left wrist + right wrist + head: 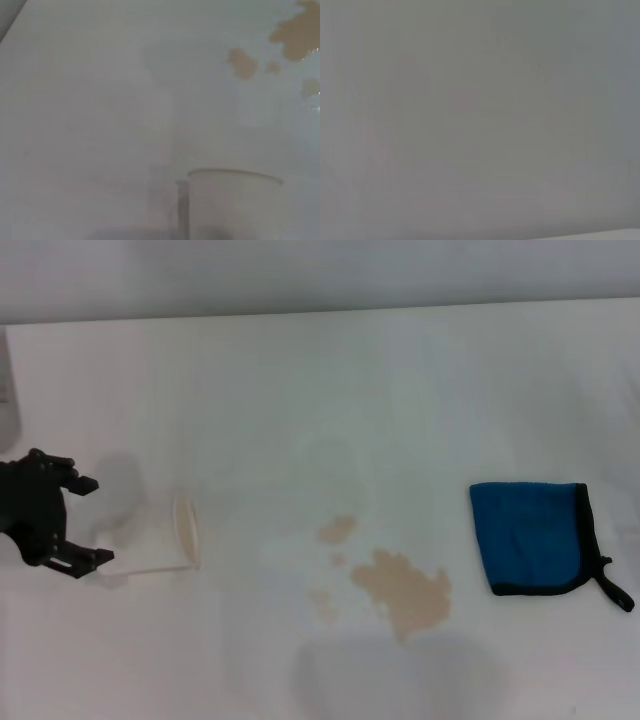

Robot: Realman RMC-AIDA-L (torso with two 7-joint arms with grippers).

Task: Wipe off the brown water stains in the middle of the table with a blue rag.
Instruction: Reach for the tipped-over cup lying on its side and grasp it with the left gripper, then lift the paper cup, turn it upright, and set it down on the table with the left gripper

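Centrally, brown water stains (400,592) on white table (300,370)

No readable text, label, brand, number or sign anywhere in view.

The bench (300,370) looks like a smooth white laminate with a soft sheen, and the brown water stains (400,595) lie on it as thin, flat tan films, slightly glossy at their edges in the left wrist view. The blue rag (530,537) is soft matt cloth with black stitched edging. The cup (155,537) on its side looks like matt white paper. The left gripper (88,520) is matt black, probably plastic
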